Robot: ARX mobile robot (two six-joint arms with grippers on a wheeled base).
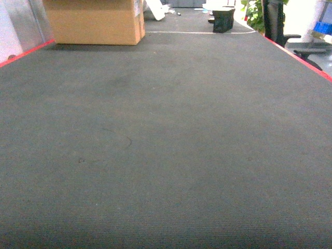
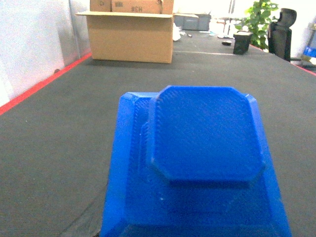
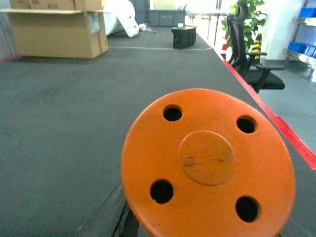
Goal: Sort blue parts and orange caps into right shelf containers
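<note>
While neither arm shows in the head view, each wrist camera has a piece filling its near foreground. In the left wrist view a blue part [image 2: 197, 163], stepped and with chamfered corners, sits right under the lens above the dark table [image 2: 59, 148]; the jaws themselves are hidden, but they most likely clamp it. In the right wrist view the round end of an orange cap [image 3: 207, 173], with four holes around a raised centre disc, is equally close, and again the jaws are out of sight. Beyond both, the grey felt table with its red edge [image 1: 26, 52] stretches away. At its far end stands a cardboard box [image 1: 96, 21], with a small black bin [image 1: 223, 19] to the right. An office chair [image 3: 249, 64] and a green plant [image 3: 252, 19] stand past the table's right edge.
</note>
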